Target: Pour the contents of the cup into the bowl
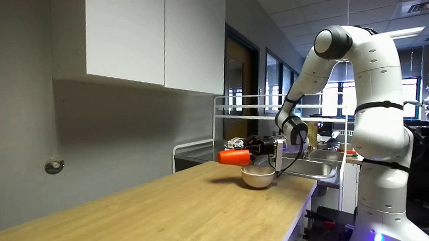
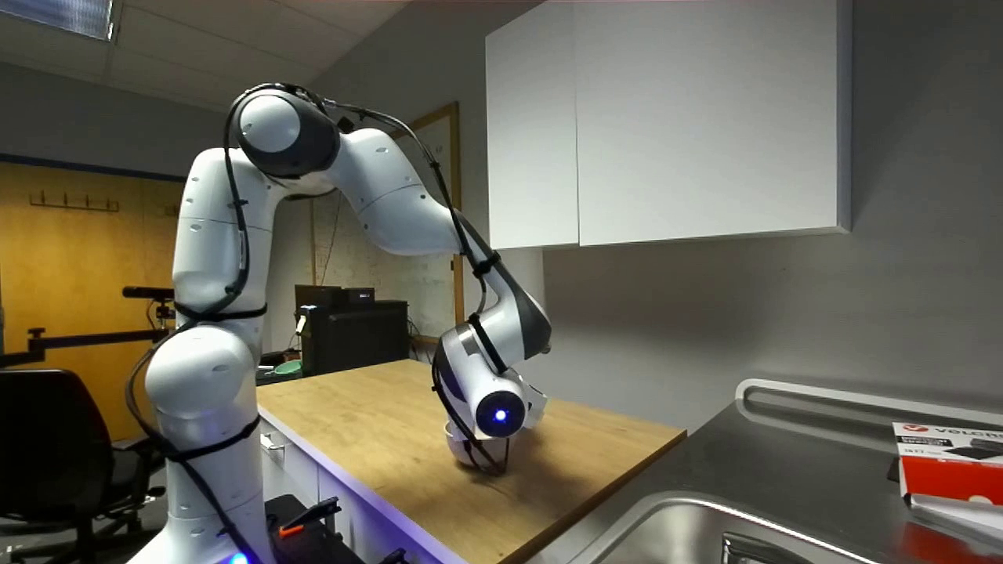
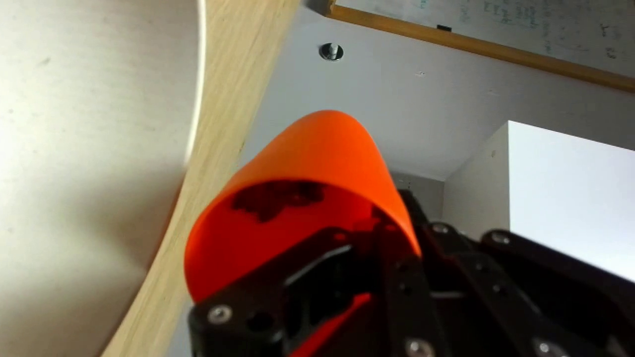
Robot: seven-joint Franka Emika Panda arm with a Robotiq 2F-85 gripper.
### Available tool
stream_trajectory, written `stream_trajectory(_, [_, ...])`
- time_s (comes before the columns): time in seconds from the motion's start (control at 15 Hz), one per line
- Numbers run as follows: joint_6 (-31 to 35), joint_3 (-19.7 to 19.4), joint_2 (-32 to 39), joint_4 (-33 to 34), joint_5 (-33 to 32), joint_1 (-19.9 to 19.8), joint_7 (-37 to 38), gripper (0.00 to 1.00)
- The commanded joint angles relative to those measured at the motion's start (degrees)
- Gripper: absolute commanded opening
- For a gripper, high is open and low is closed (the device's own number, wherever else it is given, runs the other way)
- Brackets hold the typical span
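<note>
The red-orange cup is held sideways over the left rim of the bowl in an exterior view. Its closed end points away from the gripper. In the wrist view the mouth of the cup faces the camera, and a dark patch shows inside; I cannot tell if it is contents or shadow. My gripper is shut on the cup's wall, one finger inside and one outside. The bowl fills the left of the wrist view. In an exterior view the bowl is partly behind the arm, which hides the cup and gripper.
The bowl stands on the wooden counter near its end. A sink and dark counter with a red and white box lie beyond. A white rack stands behind. White cabinets hang above the counter.
</note>
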Motion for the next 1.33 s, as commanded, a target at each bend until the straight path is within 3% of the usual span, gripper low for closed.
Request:
stream_trajectory(0.0, [-2.92,-0.72,-1.49,-1.73,1.27,-0.28,-2.68,0.03])
stream_trajectory(0.73, [1.31,-0.31,-16.89,-18.26,8.43,-0.52,-15.21,0.03])
stream_trajectory(0.8, [0.07,-0.13,-12.82,-13.98,9.89,-0.47,-15.25,0.03])
stream_trajectory(1.27, [0.26,1.03,-15.07,-13.24,12.82,0.11,-15.51,0.03])
